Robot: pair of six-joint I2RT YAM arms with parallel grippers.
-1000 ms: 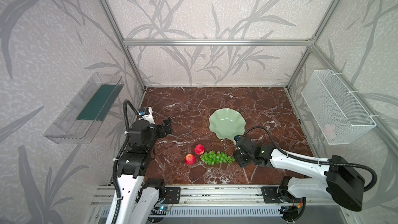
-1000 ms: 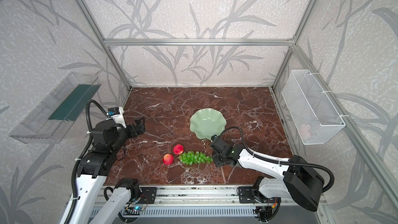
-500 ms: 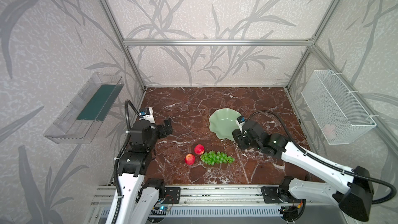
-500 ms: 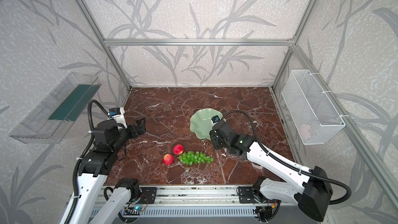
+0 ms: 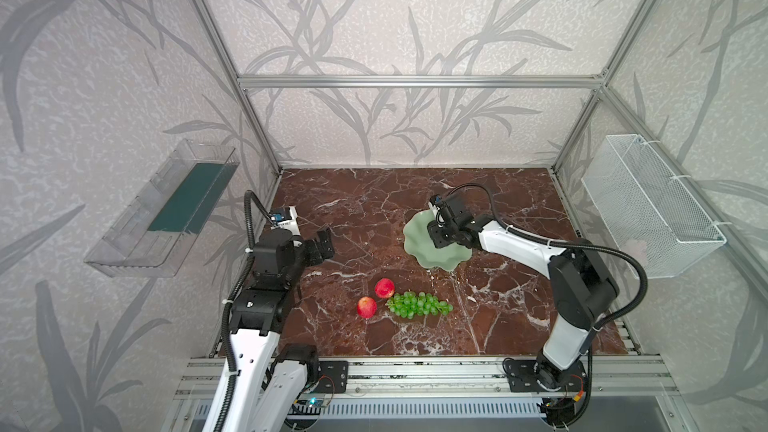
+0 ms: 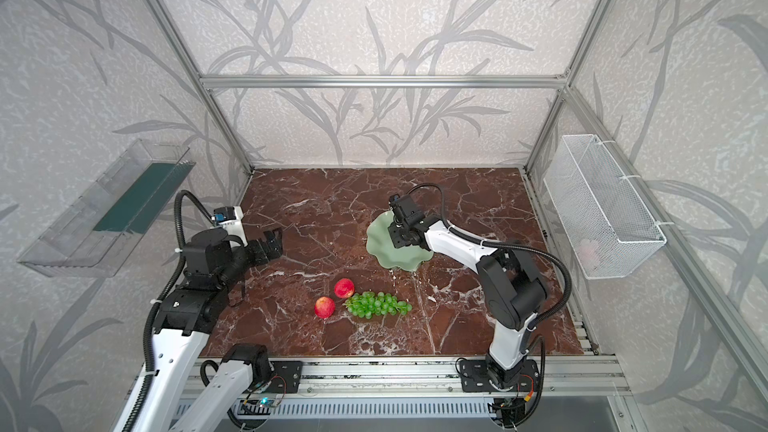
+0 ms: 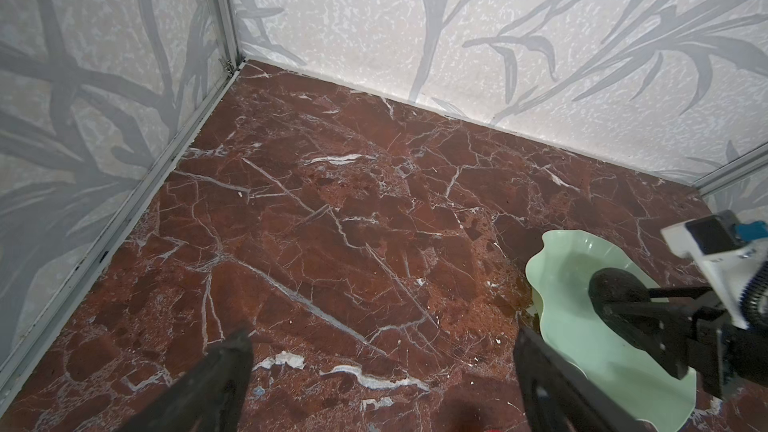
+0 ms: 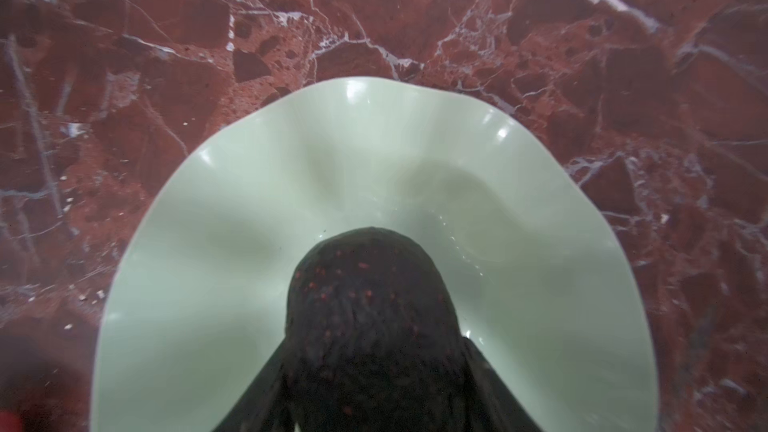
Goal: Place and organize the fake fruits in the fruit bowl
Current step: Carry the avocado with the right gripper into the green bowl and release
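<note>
Entry, as viewed from the room. Right gripper [image 8: 374,340]: extended over the fruit bowl [image 5: 415,238], jaws drawn partway in and clamped on the avocado [image 8: 370,305], one finger along each flank of its dark pebbly body. That grip left the rounded end free to go down first. The avocado hung above the bowl's middle hollow, inside the wavy rim. I could not tell whether it already touched the glaze. Judged step: setting the first fruit in the bowl, with the release not yet made. The central placing looked deliberate, since a round fruit would settle in the shallow dip instead of rolling toward the scalloped edge. Left gripper [image 7: 382,342]: jaws spread wide, nothing between them, raised over bare marble table [image 5: 374,201] well apart from the bowl, seemingly parked to keep out of the other arm's path. Farther apple [image 5: 385,288] and nearer apple [image 5: 367,306]: on the table just beside each other, near the front edge. Grapes [image 5: 417,304]: lying lengthwise just beside the farther apple, between the two arms, within either arm's reach. Three fruits outstanding, so the task stood at an early stage. Clear tray [image 5: 166,209] and wire basket [image 5: 648,201]: on the side walls, uninvolved.
</note>
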